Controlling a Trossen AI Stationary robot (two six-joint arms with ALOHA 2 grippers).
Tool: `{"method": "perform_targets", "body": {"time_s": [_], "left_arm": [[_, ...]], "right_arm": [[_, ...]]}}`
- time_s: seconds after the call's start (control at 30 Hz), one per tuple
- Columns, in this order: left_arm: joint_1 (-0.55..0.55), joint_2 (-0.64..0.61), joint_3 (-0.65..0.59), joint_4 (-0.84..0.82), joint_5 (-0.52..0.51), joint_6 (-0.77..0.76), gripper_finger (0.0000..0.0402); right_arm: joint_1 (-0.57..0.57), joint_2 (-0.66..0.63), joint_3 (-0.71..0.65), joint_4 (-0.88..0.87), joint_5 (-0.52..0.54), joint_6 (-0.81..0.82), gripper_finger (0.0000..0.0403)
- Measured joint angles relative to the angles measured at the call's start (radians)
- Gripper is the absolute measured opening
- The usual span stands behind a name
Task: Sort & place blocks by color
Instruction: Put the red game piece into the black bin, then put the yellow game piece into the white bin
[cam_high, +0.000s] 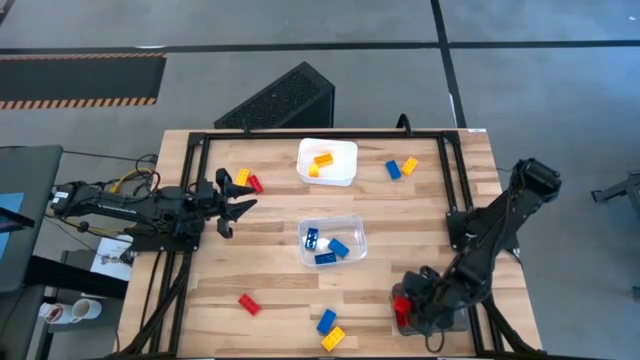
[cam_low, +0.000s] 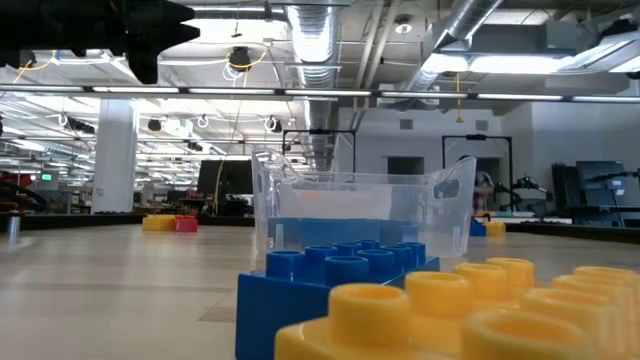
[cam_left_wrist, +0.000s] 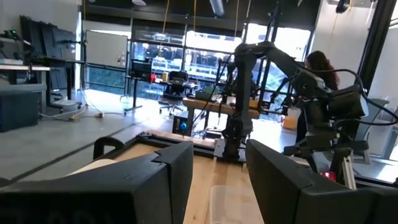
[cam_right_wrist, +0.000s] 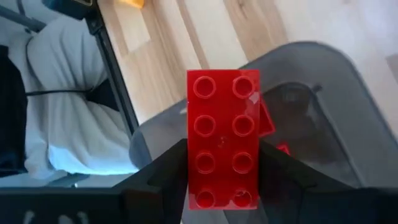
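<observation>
Blue blocks (cam_high: 326, 246) fill the clear tub (cam_high: 354, 236); right hand (cam_right_wrist: 222, 180) pinches a red block (cam_right_wrist: 222, 163) over the grey bin (cam_right_wrist: 323, 99).

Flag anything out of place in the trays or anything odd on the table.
Nothing stands out: the white tray holds only yellow-orange blocks, the clear tray only blue ones, and the right gripper holds a red block over the grey tray.

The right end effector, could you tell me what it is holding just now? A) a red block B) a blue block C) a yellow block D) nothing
A: in the right wrist view the right end effector is shut on a red block, above a grey container.
</observation>
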Motion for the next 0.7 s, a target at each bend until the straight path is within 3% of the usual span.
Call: {"method": "perform_targets", "body": {"time_s": [0.27, 0.53, 0.7], "left_arm": [[0.0, 0.001, 0.0, -0.025, -0.008, -0.021, 0.0135], [0.0, 0.001, 0.0, -0.066, -0.007, -0.068, 0.0135], [0.0, 0.001, 0.0, -0.068, 0.012, -0.08, 0.0135]], "right_arm": [[-0.04, -0.015, 0.001, 0.003, -0.004, -0.001, 0.0195], [-0.102, -0.016, 0.001, -0.008, -0.044, -0.08, 0.0228], [-0.199, -0.064, 0.001, -0.014, -0.128, -0.142, 0.0231]]}}
